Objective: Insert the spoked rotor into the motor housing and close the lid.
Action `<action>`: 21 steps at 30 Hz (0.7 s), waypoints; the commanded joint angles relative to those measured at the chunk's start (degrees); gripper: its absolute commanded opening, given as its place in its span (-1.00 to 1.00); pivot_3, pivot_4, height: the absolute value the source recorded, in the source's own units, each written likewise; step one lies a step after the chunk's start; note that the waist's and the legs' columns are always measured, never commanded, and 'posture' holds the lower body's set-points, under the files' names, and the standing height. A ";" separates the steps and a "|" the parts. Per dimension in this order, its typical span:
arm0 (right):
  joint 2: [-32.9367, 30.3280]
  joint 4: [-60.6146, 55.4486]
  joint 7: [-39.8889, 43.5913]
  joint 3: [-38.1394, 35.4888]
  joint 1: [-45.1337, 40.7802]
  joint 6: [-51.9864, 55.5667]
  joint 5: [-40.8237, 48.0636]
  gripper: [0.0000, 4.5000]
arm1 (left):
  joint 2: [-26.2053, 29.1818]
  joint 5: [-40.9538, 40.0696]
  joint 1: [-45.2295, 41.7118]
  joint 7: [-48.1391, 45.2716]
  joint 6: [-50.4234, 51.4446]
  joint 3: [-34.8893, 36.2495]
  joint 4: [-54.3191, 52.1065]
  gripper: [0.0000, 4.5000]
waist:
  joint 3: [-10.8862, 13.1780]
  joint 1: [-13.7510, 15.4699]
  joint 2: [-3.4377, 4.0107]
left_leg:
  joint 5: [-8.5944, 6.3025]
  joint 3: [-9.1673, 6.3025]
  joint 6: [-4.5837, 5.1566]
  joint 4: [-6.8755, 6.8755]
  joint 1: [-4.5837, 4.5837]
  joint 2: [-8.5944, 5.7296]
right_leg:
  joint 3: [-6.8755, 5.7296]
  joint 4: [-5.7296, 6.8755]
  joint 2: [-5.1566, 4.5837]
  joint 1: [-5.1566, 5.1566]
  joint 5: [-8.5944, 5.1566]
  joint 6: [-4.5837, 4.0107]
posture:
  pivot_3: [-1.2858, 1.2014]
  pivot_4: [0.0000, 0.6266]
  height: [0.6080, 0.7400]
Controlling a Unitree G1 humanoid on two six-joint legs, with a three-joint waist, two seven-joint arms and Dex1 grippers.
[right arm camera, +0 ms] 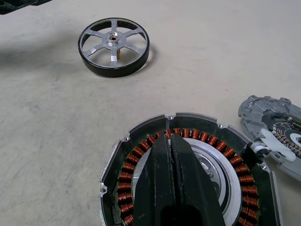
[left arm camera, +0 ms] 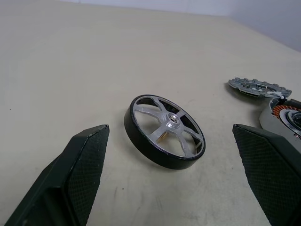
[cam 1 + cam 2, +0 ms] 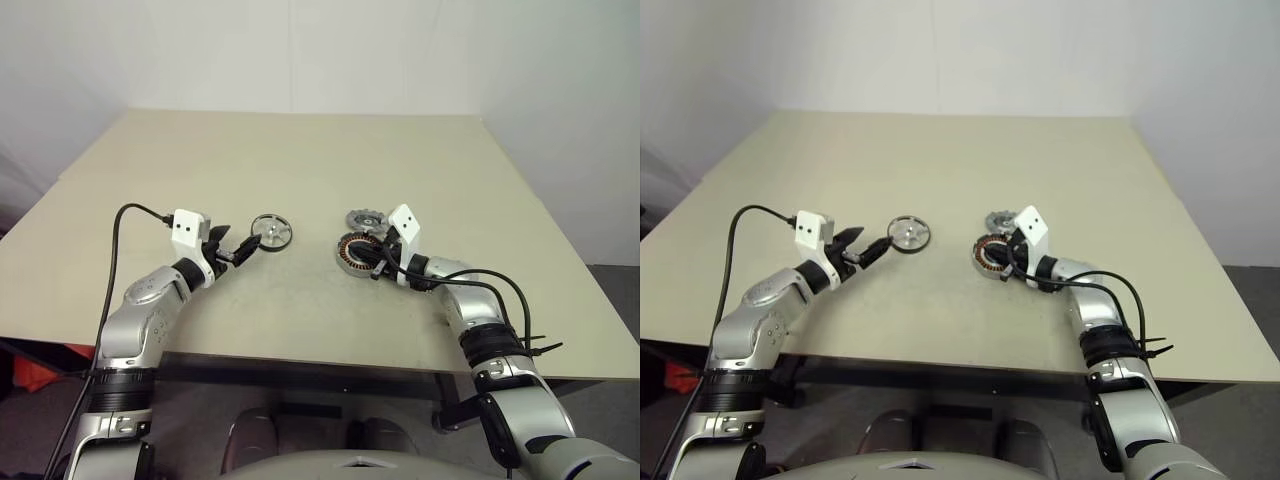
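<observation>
Beige table (image 3: 300, 160): rotor (image 3: 271, 231), housing (image 3: 354, 252), lid (image 3: 364, 219).

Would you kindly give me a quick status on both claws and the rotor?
Left claw open, facing the spoked rotor, not touching. Right claw shut, over the motor housing. Lid lies on table beside housing. Nothing in the way.

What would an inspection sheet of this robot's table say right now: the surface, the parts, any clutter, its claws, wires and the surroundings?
Surface: beige table, bare apart from the parts.
Job's things: spoked rotor lying flat, apart from the motor housing; the housing is open, copper windings showing; lid lies beside it.
Clutter: nothing seen.
Grippers: left gripper open, aimed at the rotor, not touching it; right gripper shut, over the housing's centre.
Cables: black cable loops off the left wrist; black cables along the right forearm.
Surroundings: white walls.
</observation>
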 commanded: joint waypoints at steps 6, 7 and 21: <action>-1.16 -3.45 0.31 -3.61 -4.08 1.19 3.56 -0.98 | -0.19 -0.05 -0.87 0.13 -0.93 -0.01 -1.70 1.00 | 0.00 -0.02 0.00 | 0.00 0.00 0.00 0.00 -0.01 0.00 | 0.01 0.01 0.00 -0.02 0.06 -0.10 | 0.03 -1.00 1.00; -1.24 -2.85 0.20 -3.90 -4.66 0.92 3.61 -0.98 | -0.20 -0.05 -0.88 0.11 -0.92 -0.01 -1.69 1.00 | 0.00 -0.02 0.00 | 0.00 0.00 0.00 0.00 -0.01 0.00 | 0.01 0.01 0.00 -0.03 0.07 -0.13 | 0.03 -1.00 1.00; 0.03 2.93 -1.24 -3.15 -3.60 -2.86 1.29 -0.98 | -0.09 0.10 -0.60 0.56 -0.68 0.14 -2.11 1.00 | 0.00 -0.03 0.00 | 0.00 0.01 0.00 -0.01 -0.04 0.00 | 0.01 0.01 0.00 -0.05 0.16 -0.27 | 0.03 -1.00 1.00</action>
